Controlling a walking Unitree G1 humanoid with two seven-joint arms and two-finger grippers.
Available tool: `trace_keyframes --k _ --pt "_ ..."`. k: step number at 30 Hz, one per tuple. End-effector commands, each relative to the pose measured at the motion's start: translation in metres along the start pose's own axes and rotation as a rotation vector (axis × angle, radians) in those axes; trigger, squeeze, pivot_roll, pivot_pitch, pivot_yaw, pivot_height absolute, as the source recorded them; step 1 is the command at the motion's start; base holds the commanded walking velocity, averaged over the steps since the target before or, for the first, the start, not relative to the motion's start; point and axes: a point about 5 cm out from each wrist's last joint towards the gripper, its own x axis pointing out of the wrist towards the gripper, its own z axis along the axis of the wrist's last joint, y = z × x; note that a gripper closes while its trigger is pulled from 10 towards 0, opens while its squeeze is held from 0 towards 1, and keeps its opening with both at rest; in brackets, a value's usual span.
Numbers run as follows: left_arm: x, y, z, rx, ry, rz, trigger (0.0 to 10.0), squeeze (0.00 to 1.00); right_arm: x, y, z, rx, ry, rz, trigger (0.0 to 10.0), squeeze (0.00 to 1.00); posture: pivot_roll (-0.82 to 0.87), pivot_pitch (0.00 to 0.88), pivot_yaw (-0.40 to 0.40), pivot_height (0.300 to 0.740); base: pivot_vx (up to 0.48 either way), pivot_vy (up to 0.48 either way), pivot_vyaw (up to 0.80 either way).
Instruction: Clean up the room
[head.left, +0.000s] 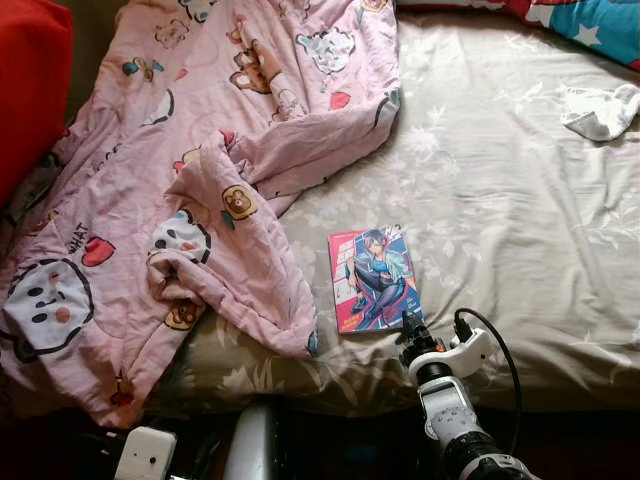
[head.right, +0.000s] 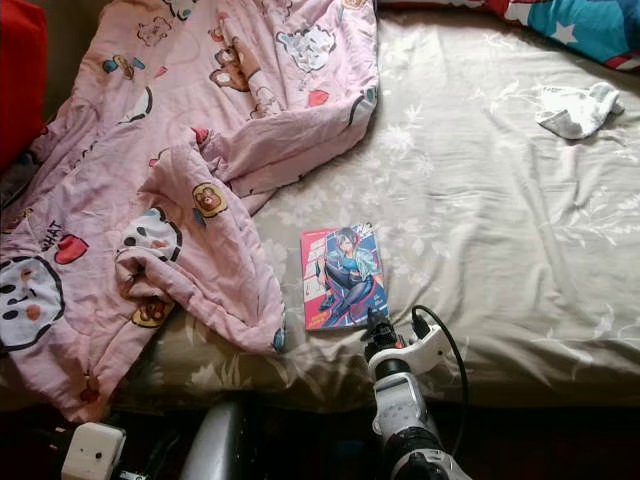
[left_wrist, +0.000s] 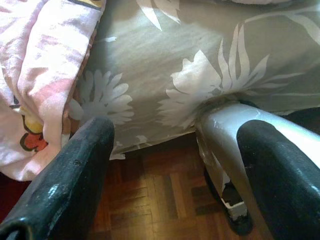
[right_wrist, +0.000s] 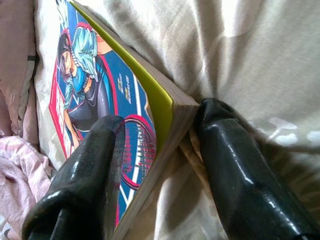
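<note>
A comic book (head.left: 373, 278) with a red and blue cover lies flat on the grey floral bed sheet (head.left: 500, 200), near the bed's front edge. My right gripper (head.left: 412, 326) reaches up from below to the book's near right corner. In the right wrist view its fingers (right_wrist: 95, 150) have closed in on that corner of the book (right_wrist: 95, 95), one over the cover and one pressed into the sheet under the page edge. A crumpled pink cartoon blanket (head.left: 200, 170) covers the bed's left half. My left gripper (left_wrist: 175, 150) hangs open by the bed's edge, holding nothing.
A white crumpled cloth (head.left: 600, 110) lies at the bed's far right. A red pillow (head.left: 30, 80) sits at the far left and a blue star-print pillow (head.left: 610, 25) at the back right. Wooden floor (left_wrist: 150, 190) runs below the bed edge.
</note>
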Motion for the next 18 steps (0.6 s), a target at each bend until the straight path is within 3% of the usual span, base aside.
trace_keyframes --k 1,7,8,9,18 --pt "-0.010 0.001 -0.011 0.008 0.059 0.004 10.0 0.00 -0.003 0.000 -0.017 0.031 0.062 -0.005 10.0 0.00 0.29 0.467 0.131 0.585 0.000 0.000 0.00" --pt "-0.013 0.001 -0.011 0.009 0.064 0.008 10.0 0.00 -0.001 0.002 -0.015 0.039 0.058 -0.009 10.0 0.00 0.30 0.473 0.133 0.585 0.000 0.000 0.00" --pt "-0.015 0.002 -0.011 0.010 0.067 0.010 10.0 0.00 -0.001 0.001 -0.015 0.045 0.056 -0.013 9.4 0.00 0.31 0.474 0.133 0.585 0.000 0.000 0.00" --pt "-0.019 0.003 -0.011 0.012 0.072 0.015 10.0 0.00 -0.003 -0.004 -0.014 0.069 0.052 -0.050 0.1 0.00 0.32 0.480 0.134 0.585 0.000 0.000 0.00" --pt "-0.024 0.000 -0.013 0.012 0.091 0.010 10.0 0.00 -0.005 -0.007 -0.013 0.078 0.046 -0.055 0.0 0.00 0.31 0.491 0.139 0.585 0.000 0.000 0.00"
